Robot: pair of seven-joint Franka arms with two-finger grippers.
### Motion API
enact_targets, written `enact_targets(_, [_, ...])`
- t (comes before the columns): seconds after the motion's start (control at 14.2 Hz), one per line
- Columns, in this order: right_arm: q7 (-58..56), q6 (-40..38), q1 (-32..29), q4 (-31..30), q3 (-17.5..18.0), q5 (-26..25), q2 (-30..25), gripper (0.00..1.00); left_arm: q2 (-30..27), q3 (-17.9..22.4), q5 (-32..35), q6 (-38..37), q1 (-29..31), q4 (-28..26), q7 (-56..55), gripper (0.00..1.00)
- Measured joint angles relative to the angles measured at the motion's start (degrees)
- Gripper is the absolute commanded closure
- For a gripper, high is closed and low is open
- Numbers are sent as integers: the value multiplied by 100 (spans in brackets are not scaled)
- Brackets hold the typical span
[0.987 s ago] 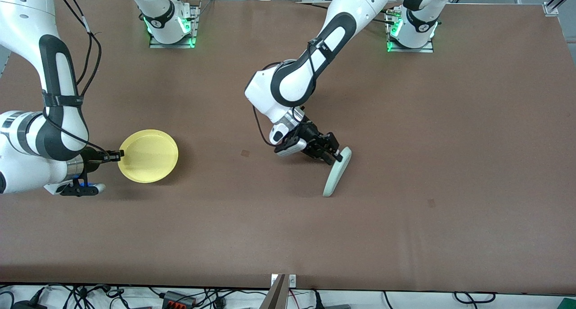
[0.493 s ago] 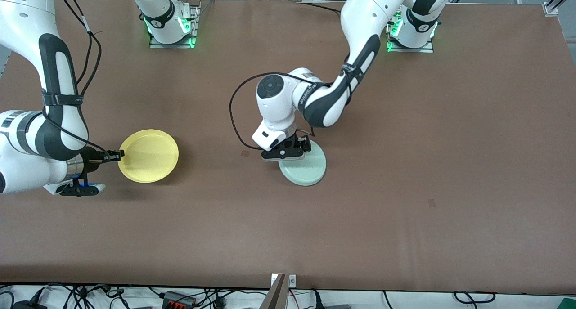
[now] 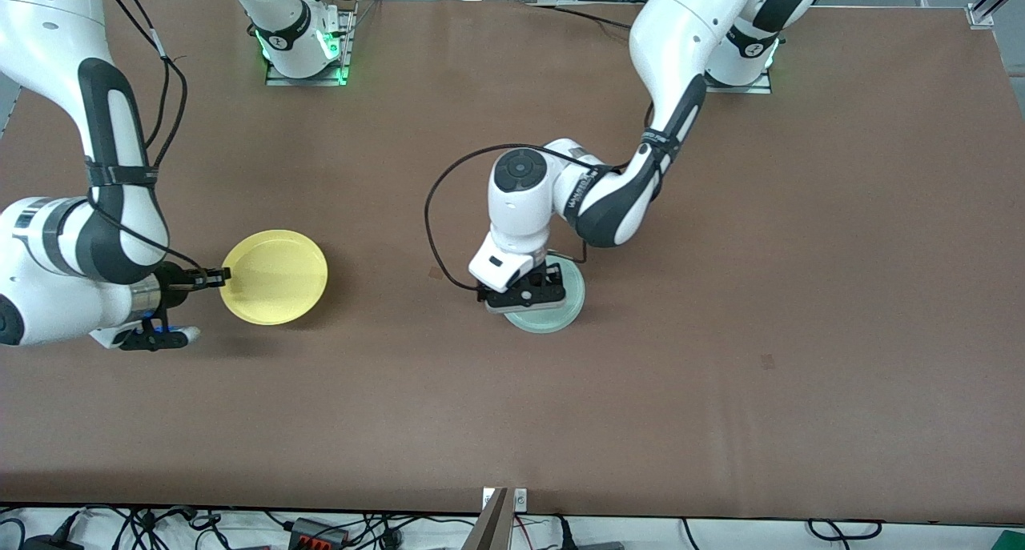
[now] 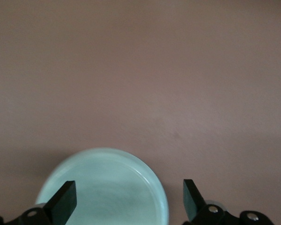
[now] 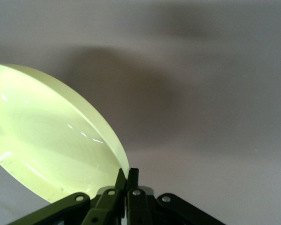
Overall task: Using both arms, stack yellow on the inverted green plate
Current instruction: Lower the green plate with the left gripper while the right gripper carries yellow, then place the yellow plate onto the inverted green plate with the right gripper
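Green plate point(image 3: 552, 314) lies flat on the desk point(image 3: 721, 254) near mid-table, apparently bottom-up: the left wrist view shows a flat ringed base point(image 4: 105, 187), no hollow. Left gripper point(image 3: 524, 294) hangs just over the plate's edge toward the right arm's end, fingers point(image 4: 63, 204) spread wide and holding nothing; plate looks released. Yellow plate point(image 3: 275, 278) is toward the right arm's end of the desk, well apart from the green one, right way up and carried roughly level. Right gripper point(image 3: 215, 276) is clamped on its rim, fingers pinched tight together on the thin lip point(image 5: 126, 176). Handling, as I judge it: both plates look like light, stiff, smooth plastic, so weight is no issue, slip is. A single-point rim pinch lets the plate sag or swivel about the grip, so keep the carry slow and level. The rim is the only sensible hold; the faces give nothing to pinch. An inverted base is flat but smaller than the plate, so yellow wants centring before release or it slides off. Left arm probably needs to clear first.
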Motion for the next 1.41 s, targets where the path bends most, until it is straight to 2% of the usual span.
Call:
enact_targets(0.21, [309, 2, 668, 102, 24, 151, -17, 100, -383, -2, -1, -1031, 543, -69, 1427, 0])
enact_targets(0.42, [879, 185, 1317, 123, 36, 761, -6, 100, -812, -8, -10, -2084, 1103, -211, 2952, 0])
enact_targets(0.63, [1019, 594, 1684, 119, 48, 1211, 110, 100, -1201, -11, -62, -2837, 1560, -280, 3747, 0])
enact_targets(0.92, [1883, 1343, 2353, 117, 67, 1276, 446, 100, -1840, -10, -844, -3405, 2377, -300, 4400, 0])
enact_targets(1.13, [2683, 1760, 2792, 195, 67, 1530, 691, 100, -2327, -23, -959, -3779, 2775, -350, 4777, 0])
enact_targets(1.27, [3047, 1992, 2978, 342, 67, 1912, 857, 100, -2794, -30, -1025, -3870, 2942, -644, 4812, 0])
enact_targets(1.41, [3313, 2209, 3108, 499, 66, 2103, 1030, 100, -3382, -32, -1112, -3816, 3020, -1210, 4927, 0])
